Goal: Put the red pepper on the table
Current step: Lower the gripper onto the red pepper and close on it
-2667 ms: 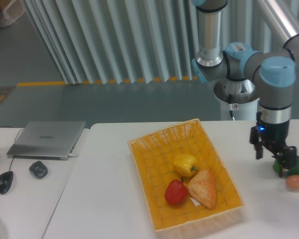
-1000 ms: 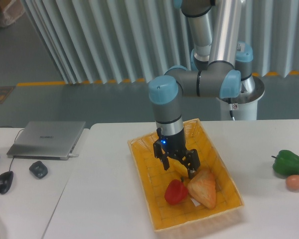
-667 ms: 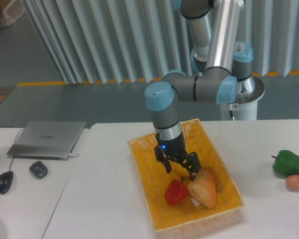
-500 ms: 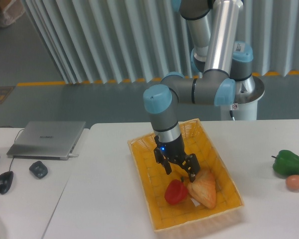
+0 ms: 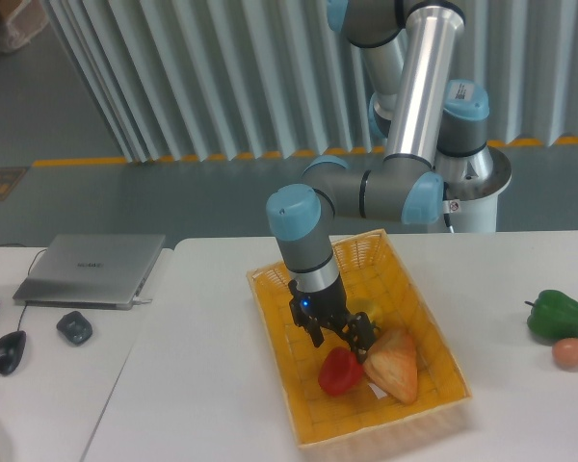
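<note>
White table (image 5: 202, 385) carries a yellow basket (image 5: 433, 332) holding the red pepper (image 5: 339, 372), a pastry (image 5: 393, 365) touching it, and a yellow pepper (image 5: 369, 314) behind. Green pepper (image 5: 557, 313) and egg (image 5: 570, 352) lie near the right edge. Hand (image 5: 335, 337) hangs spread just above the red pepper, grasping nothing.

Even, cool, diffuse indoor light, moderately bright, apparently from overhead; soft and faint shadows only, a slight one under the yellow woven basket (image 5: 433, 318) on the white table (image 5: 202, 385) and a darker patch beneath the gripper (image 5: 339, 336). Long specular streak down the polished silver arm tube (image 5: 416, 82), small highlights on the red pepper (image 5: 340, 372) and green pepper (image 5: 557, 314). Overall softness and low resolution, mild compression noise, blurred fine detail at the gripper and along the left edge near the laptop (image 5: 91, 269); no marked edge distortion.
</note>
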`<act>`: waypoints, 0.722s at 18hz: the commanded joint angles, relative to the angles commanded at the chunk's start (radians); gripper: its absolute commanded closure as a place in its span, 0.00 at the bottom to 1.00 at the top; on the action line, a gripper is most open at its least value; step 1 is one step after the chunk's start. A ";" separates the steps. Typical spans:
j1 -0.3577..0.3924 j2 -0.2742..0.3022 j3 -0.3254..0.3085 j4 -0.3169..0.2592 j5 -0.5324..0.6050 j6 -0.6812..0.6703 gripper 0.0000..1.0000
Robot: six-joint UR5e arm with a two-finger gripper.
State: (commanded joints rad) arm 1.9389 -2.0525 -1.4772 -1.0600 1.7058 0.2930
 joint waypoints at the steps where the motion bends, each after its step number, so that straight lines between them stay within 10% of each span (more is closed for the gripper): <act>1: 0.000 -0.002 0.003 0.000 0.003 0.000 0.00; 13: 0.003 -0.029 0.014 0.000 0.034 0.000 0.00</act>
State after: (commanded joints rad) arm 1.9420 -2.0816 -1.4634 -1.0600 1.7395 0.2930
